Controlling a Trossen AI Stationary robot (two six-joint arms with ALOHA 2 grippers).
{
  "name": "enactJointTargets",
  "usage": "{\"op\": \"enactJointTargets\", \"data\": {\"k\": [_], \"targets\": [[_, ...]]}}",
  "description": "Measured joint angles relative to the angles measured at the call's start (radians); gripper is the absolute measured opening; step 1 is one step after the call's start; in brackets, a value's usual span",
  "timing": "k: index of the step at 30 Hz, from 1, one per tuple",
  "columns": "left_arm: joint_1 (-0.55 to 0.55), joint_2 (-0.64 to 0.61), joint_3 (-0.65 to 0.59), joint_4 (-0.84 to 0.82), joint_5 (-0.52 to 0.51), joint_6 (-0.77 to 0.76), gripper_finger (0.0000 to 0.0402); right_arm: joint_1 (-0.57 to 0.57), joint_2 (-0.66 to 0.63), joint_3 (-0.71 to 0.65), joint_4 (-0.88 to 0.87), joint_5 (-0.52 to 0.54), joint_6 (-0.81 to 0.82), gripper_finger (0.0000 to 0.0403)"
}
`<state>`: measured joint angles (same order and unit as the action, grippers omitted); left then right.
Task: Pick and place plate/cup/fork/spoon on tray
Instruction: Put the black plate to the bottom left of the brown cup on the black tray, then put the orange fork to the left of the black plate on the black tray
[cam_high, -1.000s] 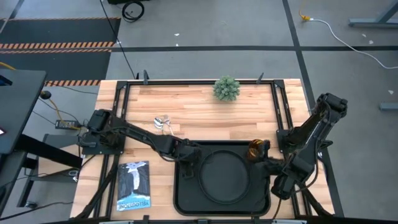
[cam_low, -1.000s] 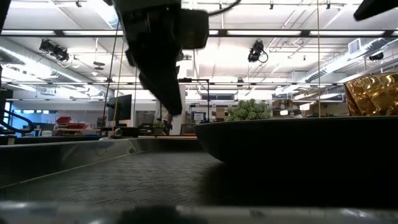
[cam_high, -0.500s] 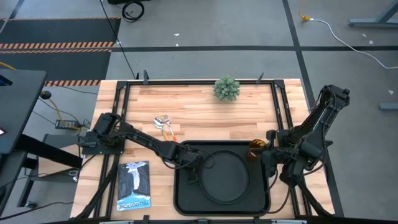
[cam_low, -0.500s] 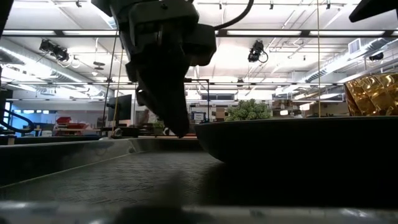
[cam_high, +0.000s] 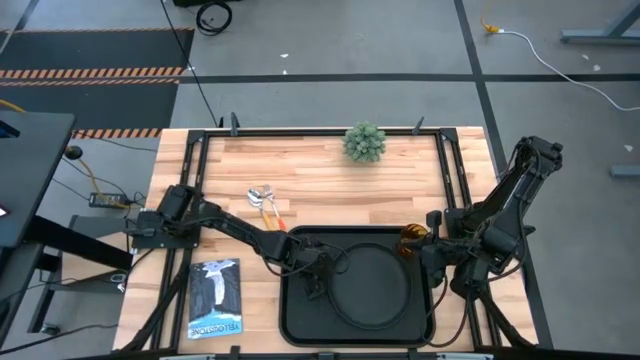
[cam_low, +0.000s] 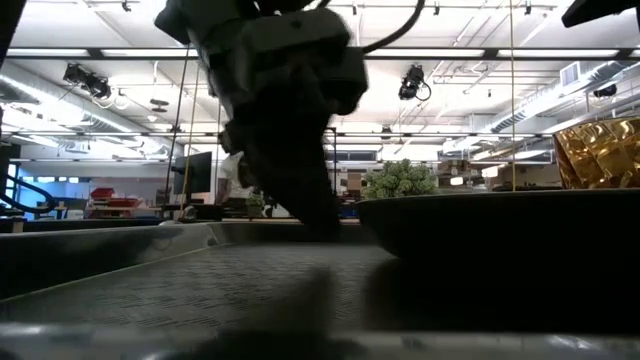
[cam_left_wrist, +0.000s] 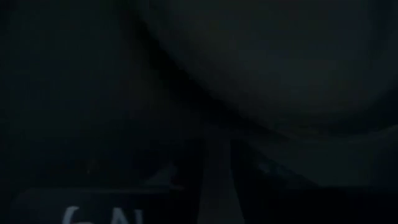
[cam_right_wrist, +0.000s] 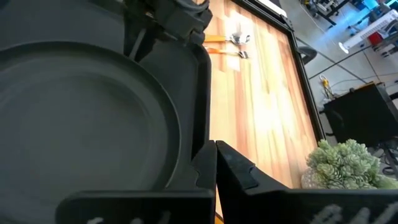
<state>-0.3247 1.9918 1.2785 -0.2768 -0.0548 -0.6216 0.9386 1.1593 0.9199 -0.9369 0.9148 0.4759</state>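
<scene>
Plate (cam_high: 372, 287), round and matte black, lies flat inside the tray (cam_high: 296, 322), filling most of its middle and right part, with a strip of bare tray floor left on the side nearer the left arm. Tray sits at the near edge of the wooden table (cam_high: 320, 170), between the two arms. Cup (cam_high: 413, 240), amber and translucent, stands just inside the tray's far right corner, close against the right arm's wrist; in the low view it shows as a golden faceted shape (cam_low: 600, 150) above the plate's dark rim (cam_low: 500, 215). Fork (cam_high: 257, 197) and spoon (cam_high: 270, 205) lie side by side on the bare wood to the far left of the tray, apart from it, silver heads together and the orange handle pointing toward the tray; the right wrist view shows the pair (cam_right_wrist: 231, 42) beyond the tray's corner. Left gripper (cam_high: 318, 272) reaches low over the tray's left part, at the plate's left rim, and in the low view its dark fingers (cam_low: 300, 190) come down to the tray floor just beside the plate; whether its claw is apart or clamped on the rim I cannot tell. Right gripper (cam_high: 432, 262) hangs at the tray's right edge beside the cup; its claw is shut. A small green plant (cam_high: 364, 141) stands at the table's far edge, and a printed booklet (cam_high: 214, 297) lies left of the tray
</scene>
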Motion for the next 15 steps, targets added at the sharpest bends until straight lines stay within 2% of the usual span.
{"op": "enactJointTargets", "data": {"k": [9,15], "targets": [[-0.004,0.001,0.0,0.037,0.002,0.039,0.0089,0.0,0.001,0.0,0.023,-0.023,-0.001,0.0005],[0.028,-0.052,-0.001,-0.122,0.03,0.004,0.0089,0.0,0.001,0.0,0.026,-0.023,-0.001,0.0005]]}}
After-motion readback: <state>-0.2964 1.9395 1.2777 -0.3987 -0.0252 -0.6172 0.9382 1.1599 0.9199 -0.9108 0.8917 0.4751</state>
